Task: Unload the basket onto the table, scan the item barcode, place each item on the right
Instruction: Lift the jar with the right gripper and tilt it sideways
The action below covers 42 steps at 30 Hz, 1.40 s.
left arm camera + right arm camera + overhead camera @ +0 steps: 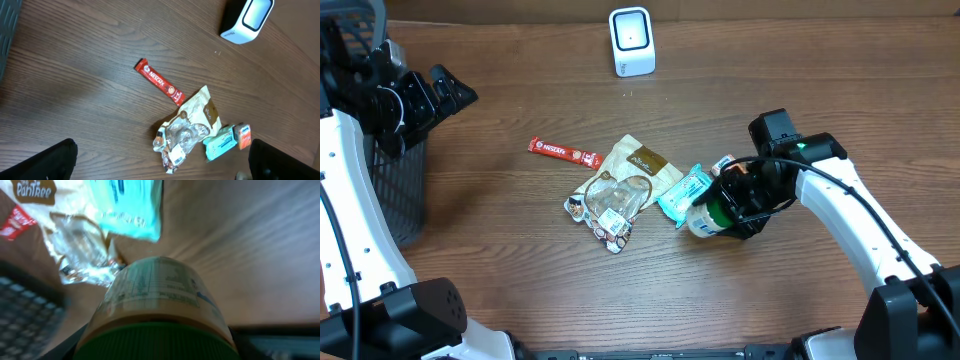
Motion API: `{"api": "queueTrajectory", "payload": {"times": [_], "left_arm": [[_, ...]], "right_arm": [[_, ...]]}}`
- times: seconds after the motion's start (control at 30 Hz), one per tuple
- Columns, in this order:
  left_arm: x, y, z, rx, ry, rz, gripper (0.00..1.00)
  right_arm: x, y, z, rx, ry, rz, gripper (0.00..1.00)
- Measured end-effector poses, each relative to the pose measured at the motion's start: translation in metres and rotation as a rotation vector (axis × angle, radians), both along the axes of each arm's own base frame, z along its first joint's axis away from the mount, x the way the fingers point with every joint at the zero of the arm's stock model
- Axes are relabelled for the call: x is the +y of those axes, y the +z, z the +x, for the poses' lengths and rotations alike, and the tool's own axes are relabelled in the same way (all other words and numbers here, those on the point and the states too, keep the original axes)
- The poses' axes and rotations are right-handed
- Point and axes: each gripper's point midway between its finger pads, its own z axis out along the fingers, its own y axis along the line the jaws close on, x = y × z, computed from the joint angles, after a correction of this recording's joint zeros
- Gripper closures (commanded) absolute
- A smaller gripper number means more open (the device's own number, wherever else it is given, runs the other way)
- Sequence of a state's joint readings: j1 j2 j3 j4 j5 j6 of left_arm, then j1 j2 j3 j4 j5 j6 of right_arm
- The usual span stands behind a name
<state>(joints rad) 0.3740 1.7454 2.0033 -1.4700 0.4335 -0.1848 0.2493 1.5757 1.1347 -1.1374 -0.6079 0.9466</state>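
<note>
Since the barcode presumably must be turned toward the scanner (pixel 631 41), the right gripper (pixel 722 203) has its jaws clamped on the green-capped bottle (pixel 705 222), well nearer-right of the scanner. The left gripper (pixel 455 95), jaws apart and empty, hangs far left of it.

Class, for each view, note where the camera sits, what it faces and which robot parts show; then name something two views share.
Overhead: fixed above the table, looking straight down; both arms show, with the left gripper and right gripper.
Left wrist: on the raised left arm, looking down at the Nescafe stick and scanner; its open fingers fill the bottom corners.
Right wrist: low by the table, looking along the green-lidded jar it grips; its fingers hardly show.
Shared: the teal packet appears in all three.
</note>
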Motion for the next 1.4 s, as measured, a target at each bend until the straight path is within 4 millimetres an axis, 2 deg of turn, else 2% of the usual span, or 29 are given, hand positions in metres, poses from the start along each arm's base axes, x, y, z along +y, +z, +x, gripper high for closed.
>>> {"api": "queueTrajectory", "payload": {"times": [0.23,0.6,1.4], "left_arm": [[0.0,0.0,0.0,0.0,0.0,0.0,0.0],[0.0,0.0,0.0,0.0,0.0,0.0,0.0],[0.0,0.0,0.0,0.0,0.0,0.0,0.0]], "right_arm": [[0.022,0.02,-0.008,0.102,-0.05,0.159,0.96],[0.042,0.048,-0.016,0.207,-0.078,0.345,0.96],[0.049,0.055,-0.004,0.187,-0.1,0.402,0.96]]}}
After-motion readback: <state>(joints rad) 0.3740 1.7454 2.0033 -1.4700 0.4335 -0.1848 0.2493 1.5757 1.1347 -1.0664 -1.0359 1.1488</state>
